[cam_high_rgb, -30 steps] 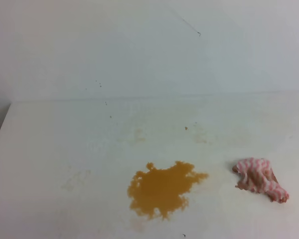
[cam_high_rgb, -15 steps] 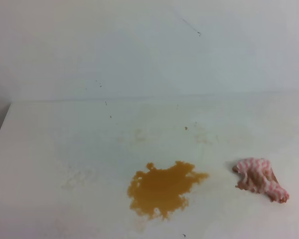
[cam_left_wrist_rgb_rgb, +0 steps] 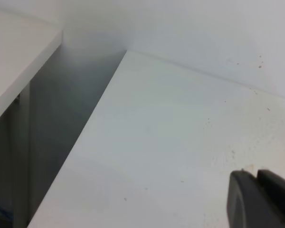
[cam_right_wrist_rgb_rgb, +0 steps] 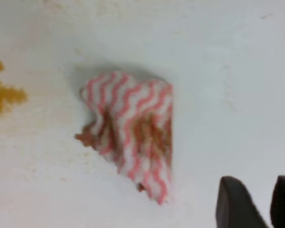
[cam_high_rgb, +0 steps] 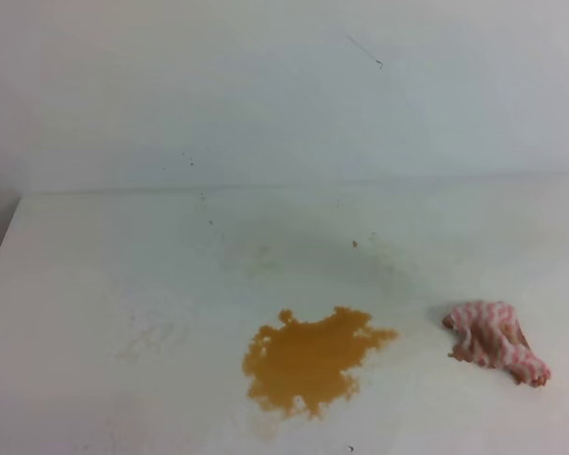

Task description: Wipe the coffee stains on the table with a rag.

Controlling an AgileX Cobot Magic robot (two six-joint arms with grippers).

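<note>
An orange-brown coffee stain (cam_high_rgb: 308,360) with lobed edges lies on the white table (cam_high_rgb: 95,284), front centre in the high view. To its right lies the bunched pink-and-white striped rag (cam_high_rgb: 498,346), apart from the stain. In the right wrist view the rag (cam_right_wrist_rgb_rgb: 133,142) shows brownish patches, and an edge of the coffee stain (cam_right_wrist_rgb_rgb: 0,92) sits at the far left. My right gripper (cam_right_wrist_rgb_rgb: 257,180) hovers to the lower right of the rag, open with a narrow gap and nothing in it. The left gripper (cam_left_wrist_rgb_rgb: 252,173) is shut and empty over bare table near the left edge.
The white wall (cam_high_rgb: 284,95) rises behind the table. Faint tan smears (cam_high_rgb: 147,341) mark the table left of the stain. In the left wrist view the table's left edge (cam_left_wrist_rgb_rgb: 92,118) drops into a gap beside another white surface (cam_left_wrist_rgb_rgb: 14,52).
A dark sliver of the right arm has come into the high view at the right edge. Rag and stain have not moved.
</note>
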